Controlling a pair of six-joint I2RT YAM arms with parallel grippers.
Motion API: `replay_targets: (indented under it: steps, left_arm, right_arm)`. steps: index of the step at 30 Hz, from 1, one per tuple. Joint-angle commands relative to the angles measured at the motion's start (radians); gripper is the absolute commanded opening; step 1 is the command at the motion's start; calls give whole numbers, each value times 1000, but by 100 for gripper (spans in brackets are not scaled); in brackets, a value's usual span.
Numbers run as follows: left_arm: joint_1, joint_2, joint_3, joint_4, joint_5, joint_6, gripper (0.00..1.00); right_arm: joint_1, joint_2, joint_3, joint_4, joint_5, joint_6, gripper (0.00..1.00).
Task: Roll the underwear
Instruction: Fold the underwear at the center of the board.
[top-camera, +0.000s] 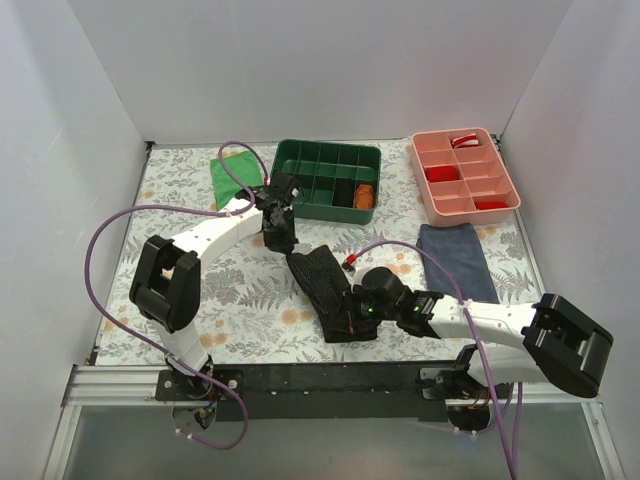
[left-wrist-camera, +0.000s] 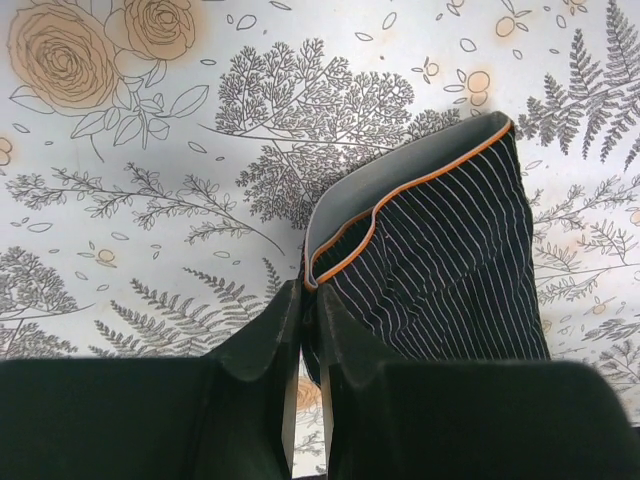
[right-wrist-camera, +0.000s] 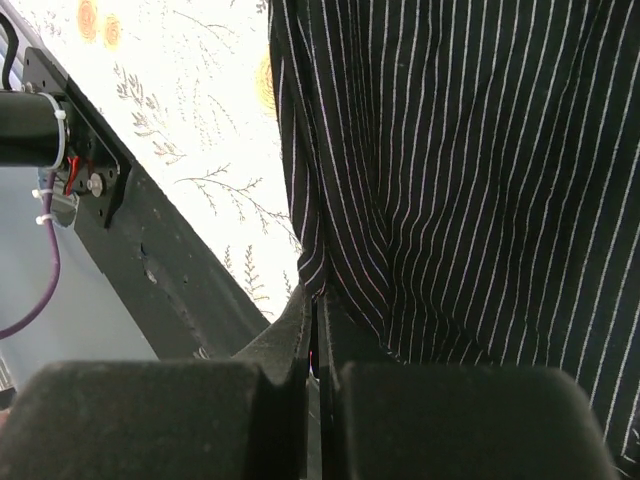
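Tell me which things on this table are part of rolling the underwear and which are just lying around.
In the job:
underwear, pinstriped, held at both ends
left gripper, shut on its waistband edge
right gripper, shut on its near edge

Lying about:
green cloth
green divided bin
pink tray
navy garment

Item count, top view. I carry two grippers: left gripper (top-camera: 276, 238) and right gripper (top-camera: 352, 320). One underwear (top-camera: 325, 290) at frame centre. Folded cloths: two (green cloth (top-camera: 228, 180) upper left, navy garment (top-camera: 458, 260) right of centre). Compartment trays: two, green tray (top-camera: 330, 146) and pink tray (top-camera: 470, 214), upper frame.
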Motion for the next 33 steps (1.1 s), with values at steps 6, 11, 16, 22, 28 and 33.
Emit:
replay_targets:
  steps: [6,11,16,22,28,33]
  left_arm:
    - [-17,-83,-48,-156,-181,6,0]
    - [-17,-137,-73,-221,-212,-30,0]
    - [-17,-107,-14,-254,-189,-4,0]
    - [-29,1,114,-280,-180,54,0]
    - [-58,119,196,-323,-205,89,0]
    - [-66,75,93,-275,-235,56,0]
  right_arm:
    - [-19,-12,-5,39,-63,-24,1]
    - [-23,25,22,59,-152,-72,1]
    - [-25,68,45,69,-205,-86,1]
    - [-34,4,2,70,-108,-36,1]
    - [-60,-26,-25,84,-103,-24,1]
    - [-60,14,8,44,-116,-52,1]
